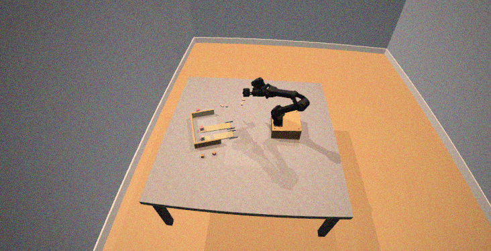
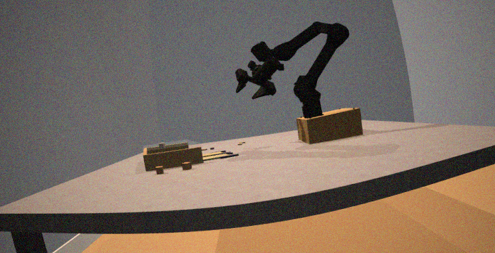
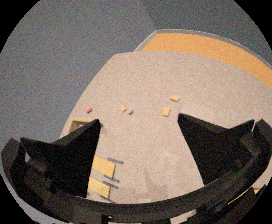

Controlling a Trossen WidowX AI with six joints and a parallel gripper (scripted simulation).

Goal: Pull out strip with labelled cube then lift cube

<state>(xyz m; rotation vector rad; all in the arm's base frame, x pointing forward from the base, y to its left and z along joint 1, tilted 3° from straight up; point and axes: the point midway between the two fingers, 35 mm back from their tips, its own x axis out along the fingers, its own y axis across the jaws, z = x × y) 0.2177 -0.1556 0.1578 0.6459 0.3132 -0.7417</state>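
Observation:
Two yellow strips lie side by side, their near ends reaching out of a low walled box. The upper strip looks unbroken, with a small pinkish cube at its far end. The lower strip shows a gap before a short far piece, where another small cube sits. Labels are too small to read. Dark rails flank the strips' near ends. My gripper is open and empty, high above the table, away from the box and strips.
Two small brown blocks stand outside the box's near wall. A red piece lies behind the box. Several small tan pieces lie on the table beyond the strips. The arm stands on a wooden base.

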